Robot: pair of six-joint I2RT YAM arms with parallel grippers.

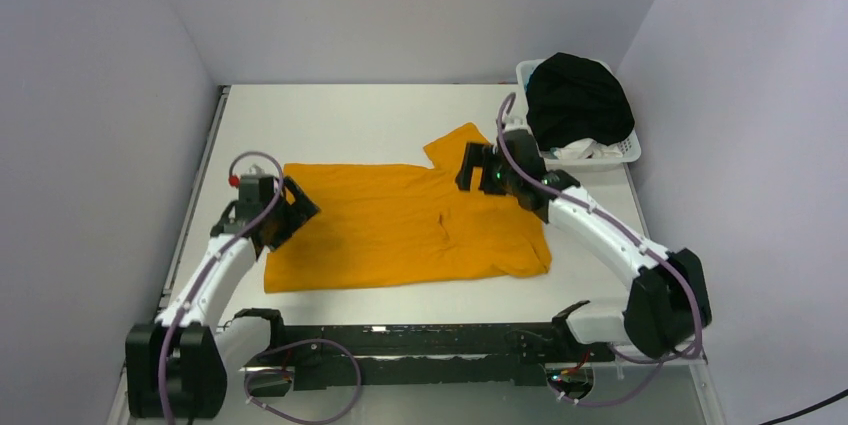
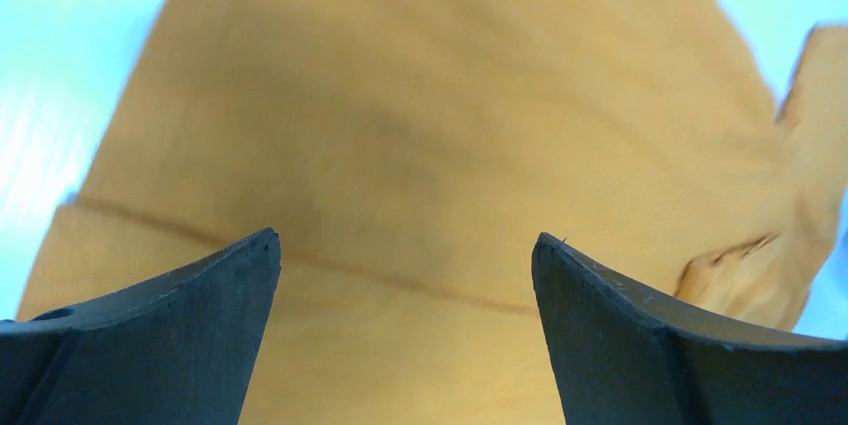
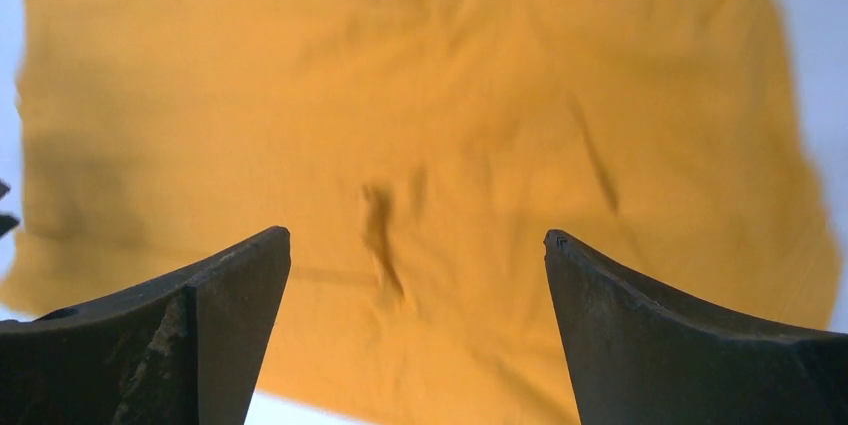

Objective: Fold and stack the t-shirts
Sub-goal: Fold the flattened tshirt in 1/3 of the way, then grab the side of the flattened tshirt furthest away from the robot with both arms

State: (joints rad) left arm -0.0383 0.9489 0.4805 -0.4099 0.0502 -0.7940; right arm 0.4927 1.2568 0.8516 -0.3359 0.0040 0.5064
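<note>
A mustard-orange t-shirt (image 1: 400, 225) lies spread flat on the white table, its hem toward the left and its sleeves toward the right. My left gripper (image 1: 296, 210) hovers over the hem at the shirt's left edge, open and empty; the shirt (image 2: 420, 125) fills the left wrist view, a seam line between the fingers. My right gripper (image 1: 466, 167) is open and empty above the shirt's far right part, near the upper sleeve; the shirt (image 3: 450, 125) spreads below it. A black shirt (image 1: 578, 100) is heaped on the white basket.
The white plastic basket (image 1: 628, 151) stands at the table's back right corner, close behind my right arm, with white cloth in it. Grey walls close in the table on the left, back and right. A black rail runs along the near edge.
</note>
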